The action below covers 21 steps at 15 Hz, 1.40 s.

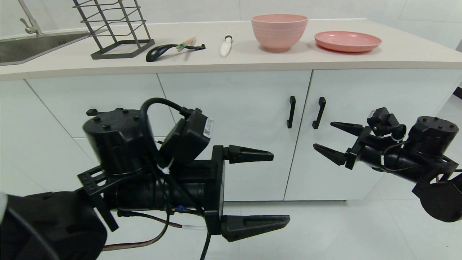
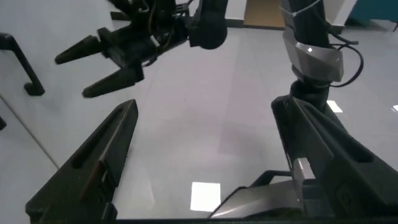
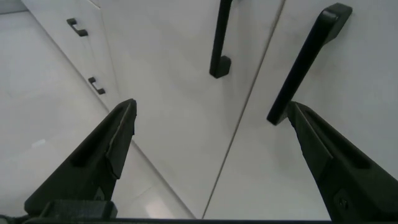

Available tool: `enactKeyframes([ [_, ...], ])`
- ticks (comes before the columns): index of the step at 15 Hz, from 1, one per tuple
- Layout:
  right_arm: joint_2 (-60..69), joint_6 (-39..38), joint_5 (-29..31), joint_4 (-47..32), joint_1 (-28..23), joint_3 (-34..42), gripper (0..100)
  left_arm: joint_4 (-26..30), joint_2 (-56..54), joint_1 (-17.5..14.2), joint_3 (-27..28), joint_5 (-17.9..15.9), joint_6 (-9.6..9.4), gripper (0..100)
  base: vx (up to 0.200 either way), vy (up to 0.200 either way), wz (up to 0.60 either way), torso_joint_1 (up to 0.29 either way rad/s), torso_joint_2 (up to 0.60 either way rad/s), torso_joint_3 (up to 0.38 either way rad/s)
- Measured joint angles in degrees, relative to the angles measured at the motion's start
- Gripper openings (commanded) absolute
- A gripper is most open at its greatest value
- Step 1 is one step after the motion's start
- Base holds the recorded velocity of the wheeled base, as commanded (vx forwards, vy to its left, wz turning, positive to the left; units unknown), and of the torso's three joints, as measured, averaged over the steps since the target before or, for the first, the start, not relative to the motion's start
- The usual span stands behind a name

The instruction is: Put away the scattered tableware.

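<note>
My left claw [image 1: 280, 187] and right claw [image 1: 322, 134] both gape empty, well below the pink bowl [image 1: 279, 30] (upright on the counter [image 1: 397, 57]). Right of the bowl lies the pink plate [image 1: 347, 40]; left of it, a white utensil [image 1: 226, 46], then a black spoon [image 1: 158, 51].

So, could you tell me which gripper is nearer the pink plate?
Right. The right gripper hangs below the pink plate; the left gripper sits higher and farther left.

Legible text: none | white sticker [image 1: 208, 127] on the left arm's wrist camera [image 1: 184, 139]: print too small to read | small mark [image 1: 61, 42] on sink wall [image 1: 32, 48]: illegible
</note>
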<state>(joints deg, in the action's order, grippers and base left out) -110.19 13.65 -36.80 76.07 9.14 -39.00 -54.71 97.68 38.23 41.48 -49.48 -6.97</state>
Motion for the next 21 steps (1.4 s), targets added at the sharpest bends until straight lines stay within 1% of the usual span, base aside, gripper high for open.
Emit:
enactKeyframes([
  [1,-1.4,0.0,0.0,0.0,0.0,-2.0,100,-3.0,2.5,0.2,1.3,-0.3,-0.02,100,0.0,0.0,0.0,0.0,0.0,0.0],
  [3,-3.6,-0.1,0.0,0.0,0.0,-5.8,100,-11.3,7.7,0.3,4.3,-0.7,0.02,100,0.0,0.0,0.0,0.0,0.0,0.0],
  [4,-4.3,0.0,0.0,0.0,0.0,-6.8,100,-12.8,9.6,0.4,5.4,-0.8,0.09,100,0.0,0.0,0.0,0.0,0.0,0.0],
  [8,-5.8,-0.1,0.0,0.1,-1.5,-9.1,100,-12.8,14.9,0.8,11.7,-0.5,0.35,100,0.0,0.0,0.0,0.0,0.0,0.0],
  [10,-6.4,-0.1,-0.7,0.5,-2.1,-10.9,100,-11.7,17.9,1.6,17.7,0.5,0.4,100,0.0,0.0,0.0,0.0,0.0,0.0],
  [12,-7.1,-0.1,-3.8,0.9,-2.2,-12.4,100,-10.2,19.7,2.6,20.2,1.4,0.41,100,0.0,0.0,0.0,0.0,0.0,0.0],
  [14,-8.0,-0.1,-4.2,1.0,-2.3,-13.4,100,-9.4,20.6,2.8,21.5,2.4,0.77,100,0.0,0.0,0.0,0.0,0.0,0.0],
  [16,-9.5,-0.1,-4.6,1.9,-2.3,-15.0,100,-7.5,21.5,3.0,24.7,7.4,1.37,100,0.0,0.0,0.0,0.0,0.0,0.0],
  [18,-10.9,-0.1,-7.1,2.2,-2.2,-17.4,100,-4.0,22.4,3.0,28.5,11.6,1.48,100,0.0,0.0,0.0,0.0,0.0,0.0],
  [21,-12.0,-0.3,-9.3,2.2,-2.1,-20.0,100,-3.3,24.3,3.0,31.8,15.5,1.54,100,0.0,0.0,0.0,0.0,0.0,0.0],
])
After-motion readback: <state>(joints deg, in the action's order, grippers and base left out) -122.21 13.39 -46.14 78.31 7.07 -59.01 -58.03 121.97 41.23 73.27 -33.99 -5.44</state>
